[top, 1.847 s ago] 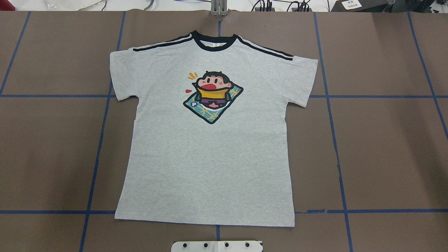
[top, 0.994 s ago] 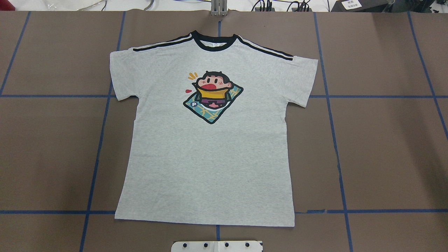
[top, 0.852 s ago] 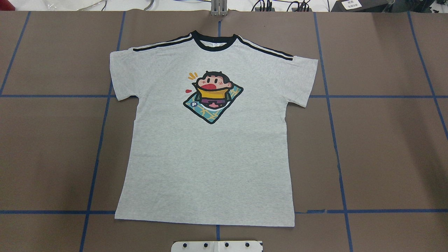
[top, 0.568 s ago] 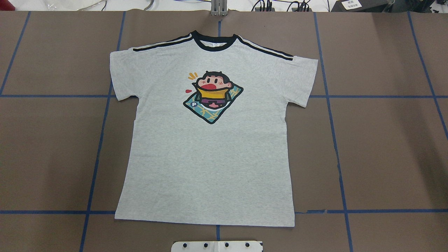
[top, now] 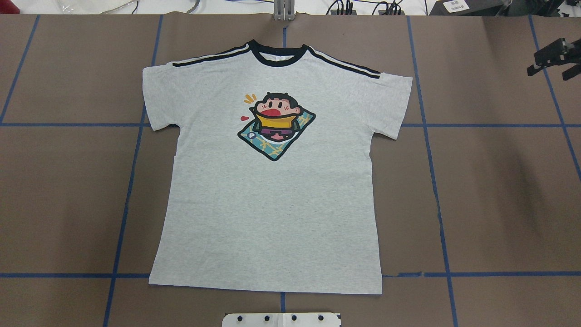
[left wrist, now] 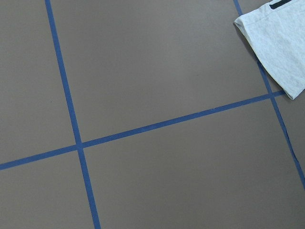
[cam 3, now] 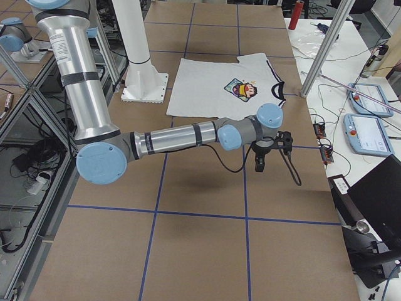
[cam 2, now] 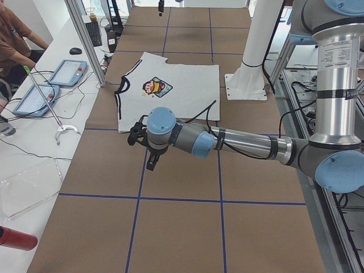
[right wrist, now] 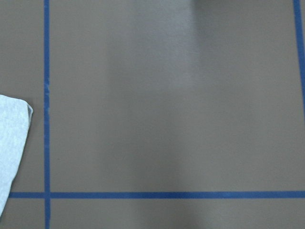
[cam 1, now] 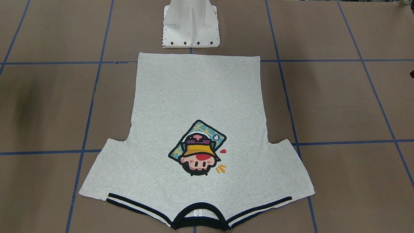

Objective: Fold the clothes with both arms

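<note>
The grey T-shirt (top: 272, 204) lies flat and face up on the brown table, collar at the far edge and hem near the robot base; it also shows as the T-shirt (cam 1: 197, 97) in the front view. My right gripper (top: 551, 68) hovers at the far right, well clear of the right sleeve, with its fingers apart and empty. The right gripper (cam 3: 270, 155) hangs above bare table. My left gripper (cam 2: 141, 153) hovers left of the shirt, open and empty. The left wrist view catches a sleeve tip (left wrist: 276, 52). A sleeve edge (right wrist: 9, 143) shows in the right wrist view.
The white pedestal (cam 1: 190, 32) stands just behind the hem. Blue tape lines (top: 435, 190) grid the table. Along the far side runs a desk with tablets (cam 2: 65, 71), a seated person (cam 2: 14, 40), a red bottle (cam 2: 17, 239) and a metal post (cam 2: 85, 40).
The right gripper has come into the overhead view at its upper right edge. The shirt has not moved.
</note>
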Robot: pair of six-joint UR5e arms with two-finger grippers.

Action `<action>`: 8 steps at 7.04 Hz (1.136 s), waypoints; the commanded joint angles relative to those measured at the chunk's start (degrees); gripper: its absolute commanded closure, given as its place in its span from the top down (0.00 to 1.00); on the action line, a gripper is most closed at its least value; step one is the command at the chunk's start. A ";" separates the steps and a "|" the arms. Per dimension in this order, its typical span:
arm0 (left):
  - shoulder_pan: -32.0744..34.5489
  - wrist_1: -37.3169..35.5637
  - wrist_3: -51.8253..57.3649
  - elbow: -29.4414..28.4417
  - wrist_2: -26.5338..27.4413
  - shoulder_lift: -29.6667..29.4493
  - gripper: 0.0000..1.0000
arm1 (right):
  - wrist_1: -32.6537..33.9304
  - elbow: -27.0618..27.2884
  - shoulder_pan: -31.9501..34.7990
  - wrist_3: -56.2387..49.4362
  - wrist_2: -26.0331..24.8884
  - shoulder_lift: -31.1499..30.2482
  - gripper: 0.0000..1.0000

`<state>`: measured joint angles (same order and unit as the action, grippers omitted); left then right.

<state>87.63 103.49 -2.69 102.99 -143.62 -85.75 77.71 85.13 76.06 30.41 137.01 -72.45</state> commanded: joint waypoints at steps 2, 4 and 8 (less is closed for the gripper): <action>0.00 0.13 0.05 0.02 0.01 -0.03 1.00 | -23.64 -8.11 -9.92 23.39 -11.51 5.48 1.00; 0.00 0.13 -0.12 0.11 -0.08 -0.03 1.00 | -35.04 -16.01 -18.36 41.66 -24.71 10.90 1.00; 0.00 0.13 -0.04 0.11 -0.08 -0.12 1.00 | -37.37 -25.80 -21.83 45.09 -30.22 17.52 0.89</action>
<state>87.63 103.62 -2.73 103.09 -143.67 -85.86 40.57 61.02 55.12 75.07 108.38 -55.89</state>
